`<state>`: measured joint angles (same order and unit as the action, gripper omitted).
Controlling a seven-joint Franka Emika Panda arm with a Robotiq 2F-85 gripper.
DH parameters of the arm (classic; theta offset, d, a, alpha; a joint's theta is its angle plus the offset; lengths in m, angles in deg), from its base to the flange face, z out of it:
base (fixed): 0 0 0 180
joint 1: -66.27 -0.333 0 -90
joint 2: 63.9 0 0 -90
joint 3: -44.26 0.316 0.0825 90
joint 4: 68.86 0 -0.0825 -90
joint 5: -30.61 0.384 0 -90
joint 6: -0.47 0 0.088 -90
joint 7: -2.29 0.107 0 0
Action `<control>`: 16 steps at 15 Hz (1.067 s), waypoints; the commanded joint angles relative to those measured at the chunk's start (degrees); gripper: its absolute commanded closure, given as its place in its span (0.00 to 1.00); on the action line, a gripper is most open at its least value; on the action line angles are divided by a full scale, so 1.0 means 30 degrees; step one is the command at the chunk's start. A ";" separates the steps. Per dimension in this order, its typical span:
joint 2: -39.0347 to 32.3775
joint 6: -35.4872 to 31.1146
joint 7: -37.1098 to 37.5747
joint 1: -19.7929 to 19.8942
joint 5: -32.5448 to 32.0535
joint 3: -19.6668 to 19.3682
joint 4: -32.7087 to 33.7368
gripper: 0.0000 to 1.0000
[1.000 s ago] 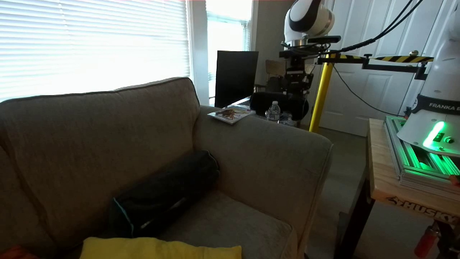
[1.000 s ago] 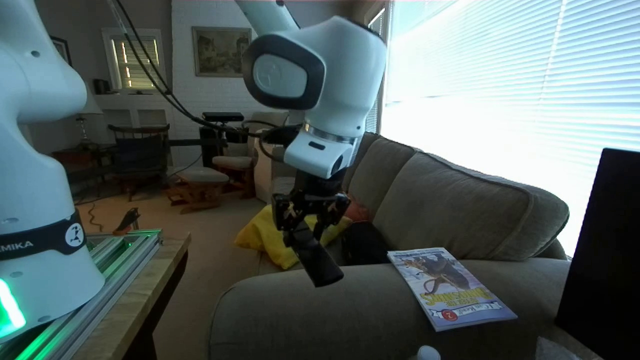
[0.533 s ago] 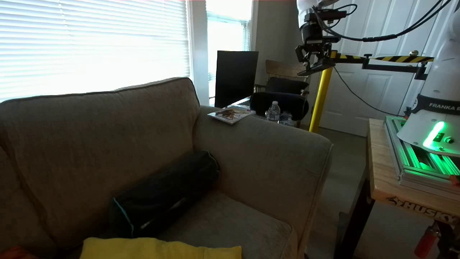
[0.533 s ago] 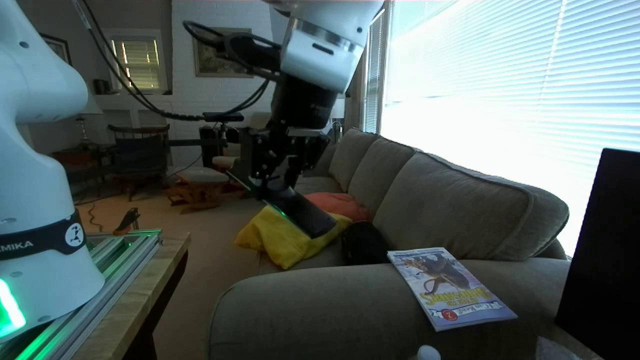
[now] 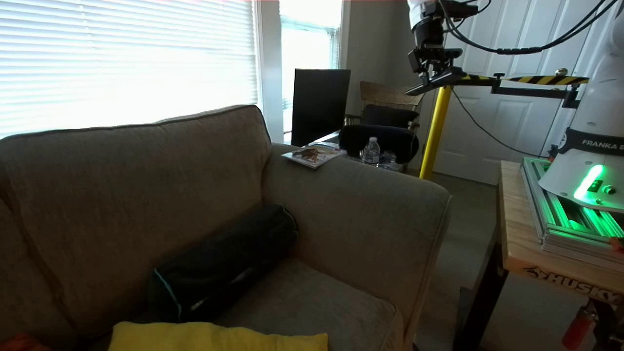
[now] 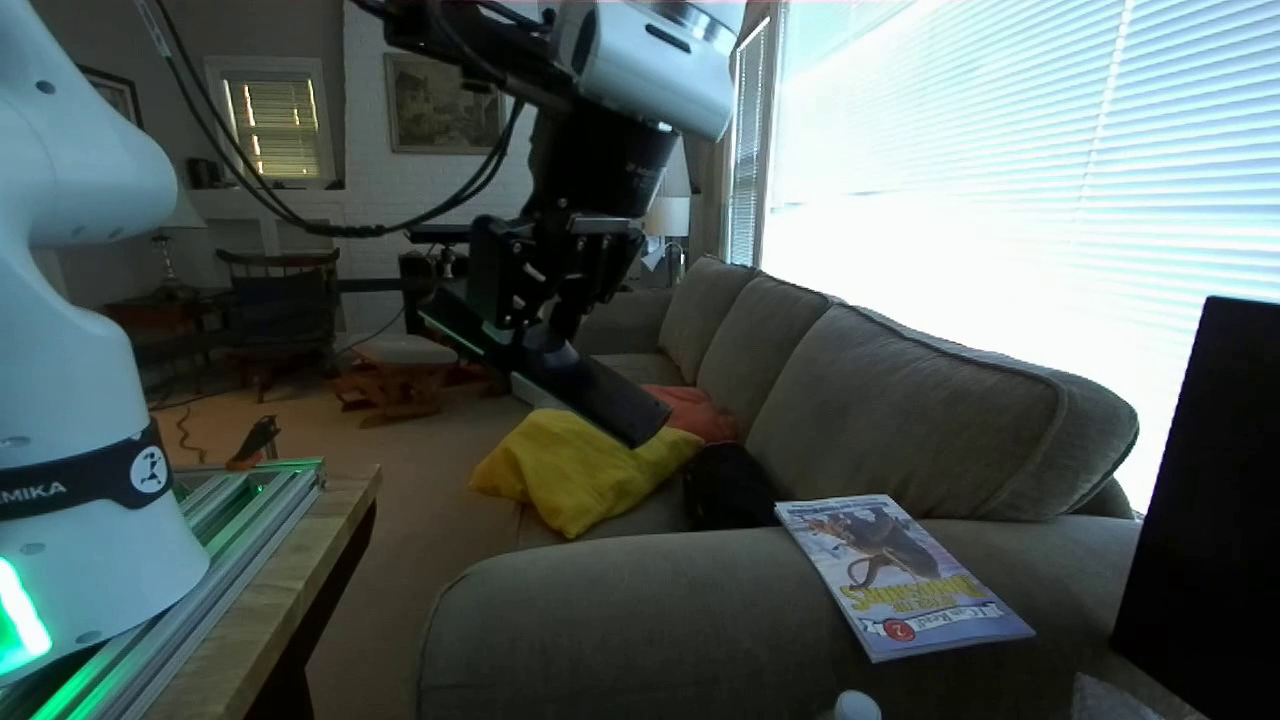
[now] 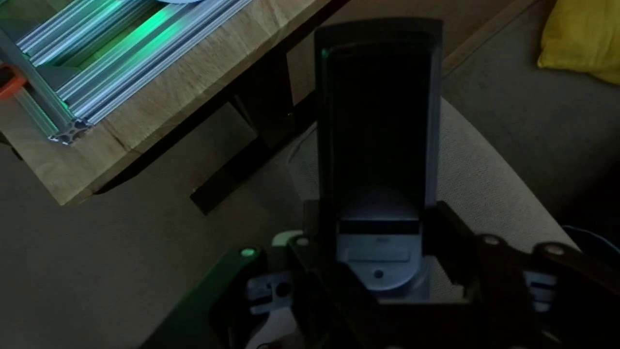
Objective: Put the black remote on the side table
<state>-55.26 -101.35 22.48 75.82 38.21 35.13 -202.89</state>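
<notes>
HUSKY stands on the wooden bench (image 5: 519, 229), FRANKA E and EMIKA on the black band (image 5: 597, 142) around the robot base (image 5: 565, 178), "I Can Read!" and 2 on the book (image 6: 890, 565); its title (image 6: 925, 592) is blurred.

Daylight glares through the white slatted blinds (image 5: 126, 73) in both exterior views — partly washed out. The wrist view is dim — green light streaks the silvery metal rails (image 7: 140, 58), the slim black oblong remote (image 7: 380, 131) deep in shadow.
</notes>
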 commanded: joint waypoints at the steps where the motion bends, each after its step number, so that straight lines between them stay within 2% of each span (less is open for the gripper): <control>1: -0.0365 -0.0870 -0.0087 0.0203 -0.0151 0.0026 0.0307 0.68; 4: -0.2062 -0.3441 -0.1599 0.0541 -0.0310 -0.0519 0.1830 0.68; 7: -0.4276 -0.5743 -0.4269 0.0790 0.0014 -0.1061 0.3832 0.68; 12: -0.8083 -0.5268 -0.8092 0.1381 -0.0701 -0.1257 0.7999 0.68; 14: -0.9606 -0.5049 -0.8697 0.1498 -0.1692 -0.1238 0.9958 0.68; 16: -1.1024 -0.4836 -0.8302 0.1571 -0.2198 -0.1212 1.1879 0.68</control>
<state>-81.30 -119.08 -2.11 79.81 34.42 31.27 -177.49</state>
